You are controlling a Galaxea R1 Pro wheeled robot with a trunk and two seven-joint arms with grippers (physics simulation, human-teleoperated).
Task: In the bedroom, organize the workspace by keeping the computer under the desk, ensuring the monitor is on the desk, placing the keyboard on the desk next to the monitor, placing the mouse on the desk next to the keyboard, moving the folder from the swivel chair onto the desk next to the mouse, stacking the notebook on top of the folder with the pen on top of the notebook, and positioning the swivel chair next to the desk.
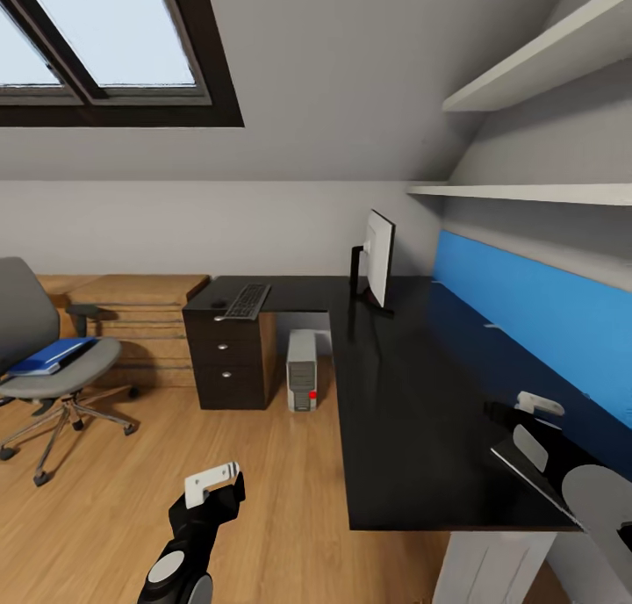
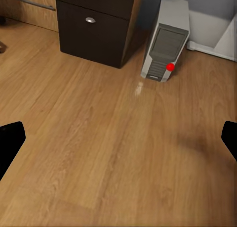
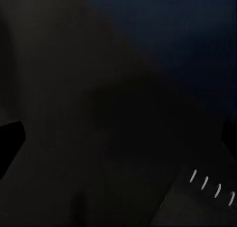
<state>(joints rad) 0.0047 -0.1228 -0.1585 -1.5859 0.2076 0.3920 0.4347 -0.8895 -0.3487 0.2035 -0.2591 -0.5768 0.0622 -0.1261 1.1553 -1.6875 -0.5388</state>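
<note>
The black desk (image 1: 412, 384) carries the monitor (image 1: 379, 257) at its corner, the keyboard (image 1: 248, 300) on its left wing and a small dark mouse (image 1: 218, 305) just left of the keyboard. The computer (image 1: 302, 371) (image 2: 165, 39) stands on the floor under the desk. At the left, the swivel chair (image 1: 26, 323) holds the blue folder (image 1: 48, 355). My left gripper (image 1: 215, 484) (image 2: 118, 143) hangs open over bare floor. My right gripper (image 1: 518, 408) (image 3: 118, 143) is open just above the desk, beside the dark notebook (image 1: 522, 462) (image 3: 207, 202). The pen is out of view.
A dark three-drawer unit (image 1: 226, 358) (image 2: 94, 24) supports the desk's left wing beside the computer. Low wooden cabinets (image 1: 132, 314) line the back wall. A blue panel (image 1: 535, 323) and white shelves (image 1: 527, 191) run along the right wall. Open wooden floor (image 1: 219, 428) lies between chair and desk.
</note>
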